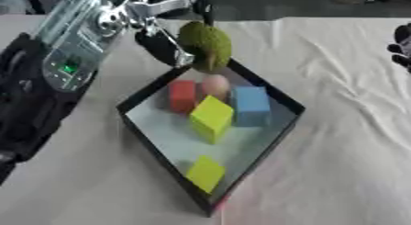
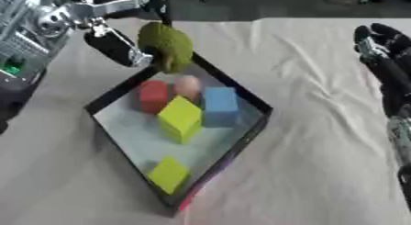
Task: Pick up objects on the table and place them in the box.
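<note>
1. Your surface is covered with a pale, wrinkled cloth.
2. The box, black-rimmed with a pale floor, lies on the cloth turned corner-on to you.
3. Your left hand reaches in from the upper left, its fingers curled round a green, bumpy object held above the box's far corner.
4. Your right hand shows at the right edge, fingers up and relaxed, holding nothing.
5. Inside the box: a blue block, a yellow block just beside it, a red block, a second yellow block near the close corner.
6. A pinkish egg-shaped thing sits between the red and blue blocks.
</note>
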